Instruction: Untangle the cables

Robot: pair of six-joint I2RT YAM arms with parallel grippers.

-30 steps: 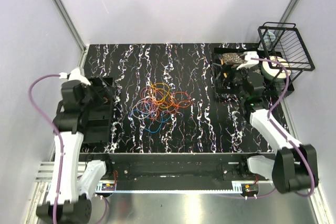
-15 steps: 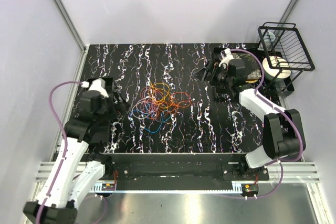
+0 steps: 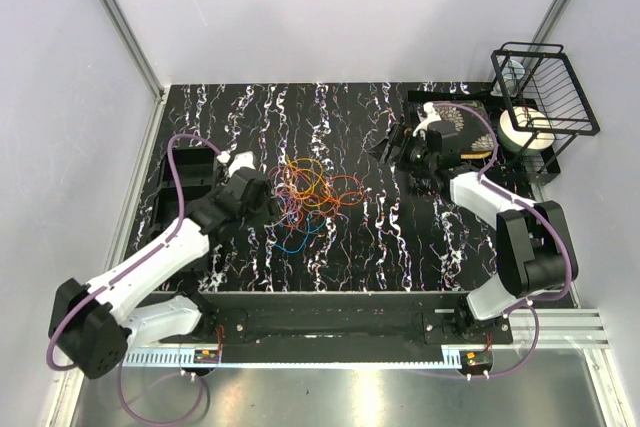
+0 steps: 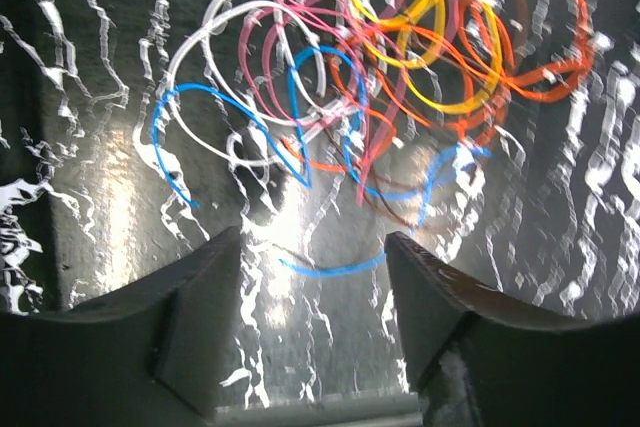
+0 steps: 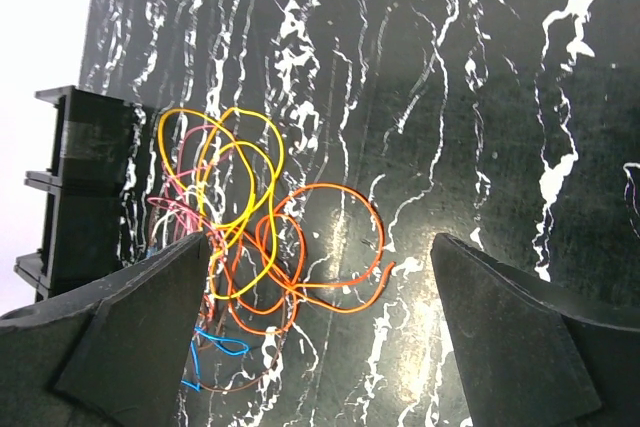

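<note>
The cables (image 3: 308,197) lie in one tangled heap of orange, yellow, red, blue and pale loops on the black marbled table (image 3: 350,247). My left gripper (image 3: 264,197) is at the heap's left edge, low over the table. In the left wrist view its jaws (image 4: 315,247) stand apart, with a blue cable (image 4: 330,269) lying on the table between the tips; nothing is clamped. My right gripper (image 3: 393,146) hovers to the right of and behind the heap, wide open. The right wrist view (image 5: 320,247) looks down on the orange cable (image 5: 330,247) and yellow cable (image 5: 235,197).
A black wire rack (image 3: 545,87) and a white roll (image 3: 525,132) stand at the back right, beside a dark tray (image 3: 450,112). A black compartment box (image 3: 180,172) sits at the left edge, also seen as the black box (image 5: 70,187).
My left arm has swung from the left box in to the heap's left edge, and its jaws have narrowed. My right arm has moved left from the back-right tray toward the heap.
</note>
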